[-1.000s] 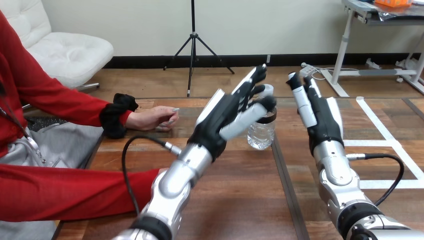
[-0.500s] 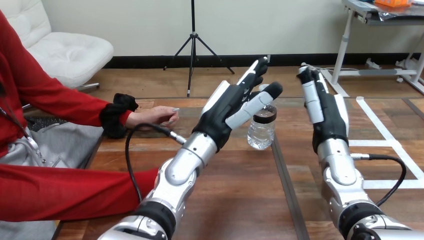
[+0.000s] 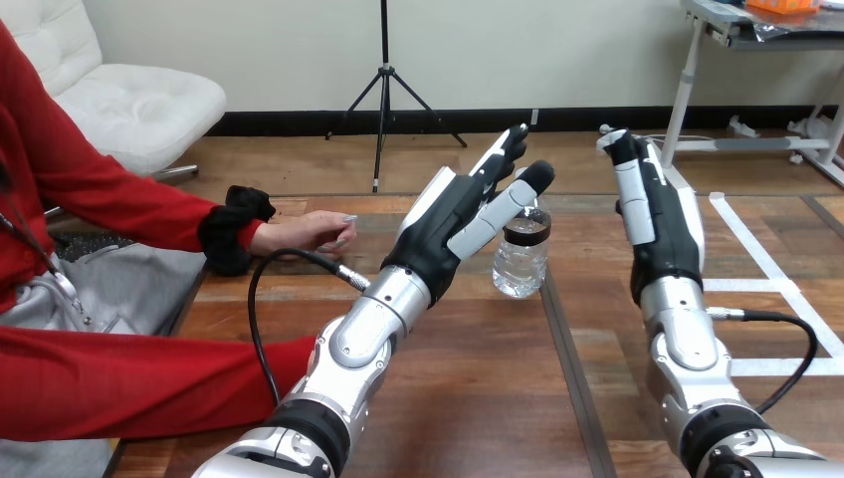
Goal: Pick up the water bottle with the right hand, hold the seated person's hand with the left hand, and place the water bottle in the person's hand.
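A clear water bottle (image 3: 521, 257) with a dark label band stands upright on the table's middle, its top hidden behind my left hand. My left hand (image 3: 453, 221) hovers above the table just left of the bottle, fingers straight, holding nothing. My right hand (image 3: 658, 221) is raised to the right of the bottle, well apart from it, fingers straight and pointing forward. The person's hand (image 3: 304, 235) rests on the table at the left, loosely curled, apart from both of my hands.
The wooden table (image 3: 478, 388) has a dark seam (image 3: 562, 349) running front to back near the bottle. White tape lines (image 3: 766, 269) mark its right side. The person's other arm, in a red sleeve (image 3: 129, 383), lies along the table's near left edge.
My right hand has moved right and a little up, away from the bottle. My left hand has shifted slightly. The bottle and the person's hand have stayed put.
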Controlling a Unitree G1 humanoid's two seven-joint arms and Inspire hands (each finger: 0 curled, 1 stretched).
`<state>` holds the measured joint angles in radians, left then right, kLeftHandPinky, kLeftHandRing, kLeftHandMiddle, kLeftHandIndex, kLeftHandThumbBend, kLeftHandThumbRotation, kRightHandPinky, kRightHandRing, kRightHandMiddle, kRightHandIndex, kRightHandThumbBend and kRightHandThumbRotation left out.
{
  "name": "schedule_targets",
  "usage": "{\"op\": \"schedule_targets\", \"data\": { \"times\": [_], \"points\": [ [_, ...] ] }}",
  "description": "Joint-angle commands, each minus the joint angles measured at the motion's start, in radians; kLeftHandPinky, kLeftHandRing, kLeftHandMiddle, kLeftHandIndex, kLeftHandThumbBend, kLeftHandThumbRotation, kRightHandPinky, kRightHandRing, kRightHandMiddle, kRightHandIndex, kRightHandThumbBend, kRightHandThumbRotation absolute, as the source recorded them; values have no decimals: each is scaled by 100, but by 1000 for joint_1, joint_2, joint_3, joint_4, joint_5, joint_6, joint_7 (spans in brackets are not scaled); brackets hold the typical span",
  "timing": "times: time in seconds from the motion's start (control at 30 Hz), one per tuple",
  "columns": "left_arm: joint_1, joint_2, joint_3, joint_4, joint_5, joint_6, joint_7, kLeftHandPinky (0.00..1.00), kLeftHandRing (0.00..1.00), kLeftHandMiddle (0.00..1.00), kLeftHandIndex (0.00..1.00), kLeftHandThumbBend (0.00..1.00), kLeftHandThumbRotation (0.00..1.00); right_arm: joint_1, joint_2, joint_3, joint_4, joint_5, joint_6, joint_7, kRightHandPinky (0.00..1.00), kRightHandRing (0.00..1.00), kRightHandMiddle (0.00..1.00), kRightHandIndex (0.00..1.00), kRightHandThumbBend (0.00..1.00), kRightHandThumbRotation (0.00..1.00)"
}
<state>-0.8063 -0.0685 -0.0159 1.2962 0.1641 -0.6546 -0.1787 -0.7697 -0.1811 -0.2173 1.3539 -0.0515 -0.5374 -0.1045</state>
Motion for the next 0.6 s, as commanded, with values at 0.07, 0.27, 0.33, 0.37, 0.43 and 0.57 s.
{"op": "schedule_targets", "data": {
  "times": [0.07,0.27,0.33,0.37,0.43,0.57],
  "points": [
    [-89,2,30,7,-29,0,-12,96,100,100,100,100,95,-20,-31,-24,-33,24,-32,12,100,100,99,100,100,100],
    [-93,8,38,11,-31,16,-15,98,100,100,100,100,96,-16,-37,-33,-33,33,-29,30,100,100,100,100,98,100],
    [-93,9,41,12,-32,18,-18,99,100,100,100,100,97,-14,-40,-32,-33,30,-28,27,100,100,100,100,97,100],
    [-94,11,44,12,-33,21,-17,99,100,100,100,100,97,-14,-41,-33,-32,30,-25,29,100,100,100,100,97,100],
    [-94,12,47,13,-33,25,-17,100,100,100,100,100,97,-13,-43,-35,-32,31,-22,32,100,100,100,100,97,100],
    [-96,21,50,16,-29,37,-6,100,100,100,100,100,97,-9,-49,-36,-32,30,-15,43,100,100,100,100,97,100]
  ]
}}
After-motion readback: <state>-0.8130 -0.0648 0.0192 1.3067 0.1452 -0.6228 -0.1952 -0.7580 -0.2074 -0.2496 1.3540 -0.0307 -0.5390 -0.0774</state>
